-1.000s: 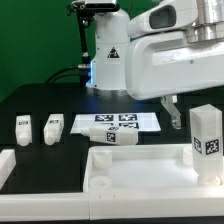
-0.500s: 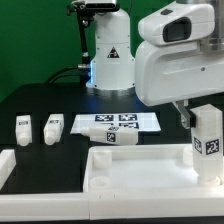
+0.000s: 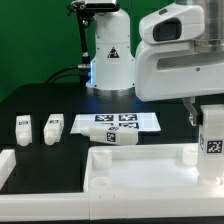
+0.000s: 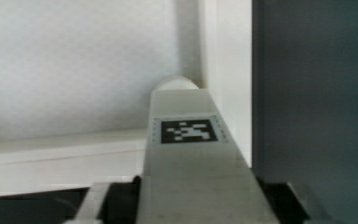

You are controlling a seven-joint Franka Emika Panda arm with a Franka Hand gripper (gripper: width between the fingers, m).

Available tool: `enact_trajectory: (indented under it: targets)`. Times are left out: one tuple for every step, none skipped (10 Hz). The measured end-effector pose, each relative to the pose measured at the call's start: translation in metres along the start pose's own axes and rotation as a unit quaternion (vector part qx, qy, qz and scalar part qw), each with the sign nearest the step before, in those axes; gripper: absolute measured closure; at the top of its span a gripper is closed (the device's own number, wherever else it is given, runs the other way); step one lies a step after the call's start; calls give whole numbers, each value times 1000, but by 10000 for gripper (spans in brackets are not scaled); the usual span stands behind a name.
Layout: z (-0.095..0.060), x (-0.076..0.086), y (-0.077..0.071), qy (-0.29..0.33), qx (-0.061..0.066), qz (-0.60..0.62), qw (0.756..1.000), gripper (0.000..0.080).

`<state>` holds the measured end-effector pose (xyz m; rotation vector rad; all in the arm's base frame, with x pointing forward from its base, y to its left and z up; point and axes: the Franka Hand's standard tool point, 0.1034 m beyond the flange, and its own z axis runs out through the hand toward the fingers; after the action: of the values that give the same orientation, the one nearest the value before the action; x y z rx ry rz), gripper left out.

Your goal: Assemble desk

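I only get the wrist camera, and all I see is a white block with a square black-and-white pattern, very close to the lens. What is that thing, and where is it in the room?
Observer: It is a desk leg, standing upright at the exterior view's right edge, under the big white arm.
Operator: Are there more blocks like it?
Observer: Yes. A second leg and a third leg sit side by side, a little apart, at the exterior view's left.
Operator: And the top of the desk?
Observer: The tabletop lies flat in the foreground, close beside the upright leg.
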<state>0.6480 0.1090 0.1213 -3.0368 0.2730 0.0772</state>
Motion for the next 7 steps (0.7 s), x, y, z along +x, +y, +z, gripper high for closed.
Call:
enact_trajectory:
  targets:
    - [1,-3,0,19,-1,72,997,514]
    - [1,-5,0,31,4,137,990,514]
    - [1,-6,1,32,12,226,974,514]
    - [1,-6,0,30,16,300,953,514]
    - [2,-7,-1,30,22,378,925,514]
    - [2,-6,0,22,36,453,891,514]
    - [2,-7,1,14,42,490,871,514]
